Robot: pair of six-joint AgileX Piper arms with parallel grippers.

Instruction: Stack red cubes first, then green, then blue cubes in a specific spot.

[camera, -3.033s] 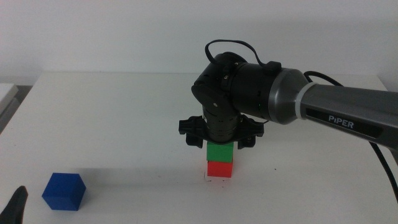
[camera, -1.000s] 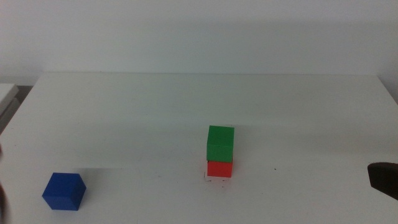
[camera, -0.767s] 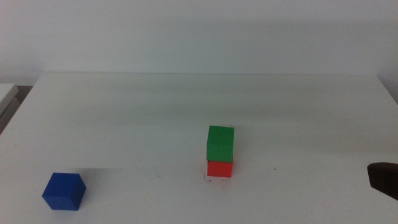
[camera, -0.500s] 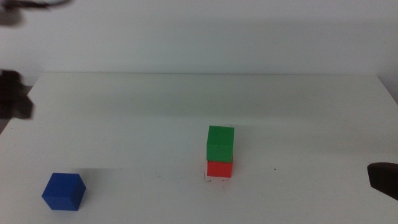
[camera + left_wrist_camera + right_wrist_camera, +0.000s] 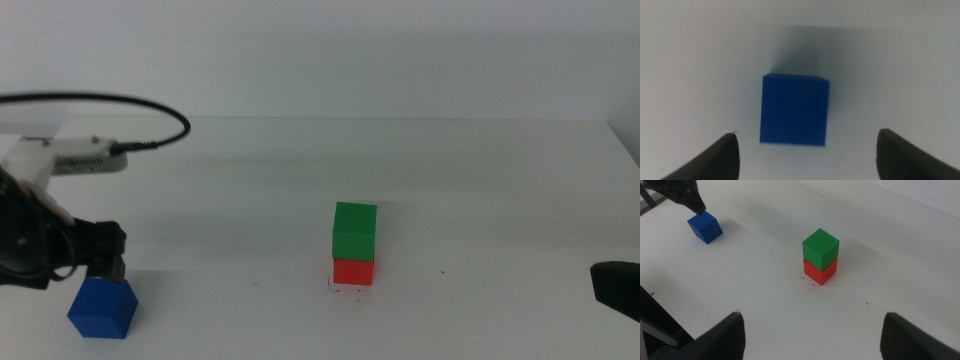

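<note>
Blue cube (image 5: 101, 307): lower left of the middle view, on the white table (image 5: 240, 190), well apart from the stack. Seen square-on from above in the left wrist view (image 5: 795, 110), lying between the two jaw tips and touching neither.

Left gripper (image 5: 75, 262): at the left edge of the middle view, just above the blue cube. Dark body, pointing down at the table. A white housing sits on top of the arm, with a black cable (image 5: 150, 105) looping up and over from it. Jaws spread wide, wider than the cube; nothing held. In the right wrist view it shows as a dark shape (image 5: 682, 195) at the upper left, next to the blue cube (image 5: 705, 227).

Green cube (image 5: 355, 232): centre of the middle view, resting squarely on the red cube (image 5: 353, 271). Edges roughly aligned. Same stack in the right wrist view, green (image 5: 820, 249) over red (image 5: 820, 272).

Spot (image 5: 345, 290): tiny dark marks on the table at the foot of the red cube, partly covered by it.

Right gripper (image 5: 620, 288): waiting at the lower right edge of the middle view, only a dark corner visible. Its own view shows its jaws set far apart (image 5: 810, 332), empty, aimed across the table toward the stack.

Writing: none readable on arms, cubes or table.
</note>
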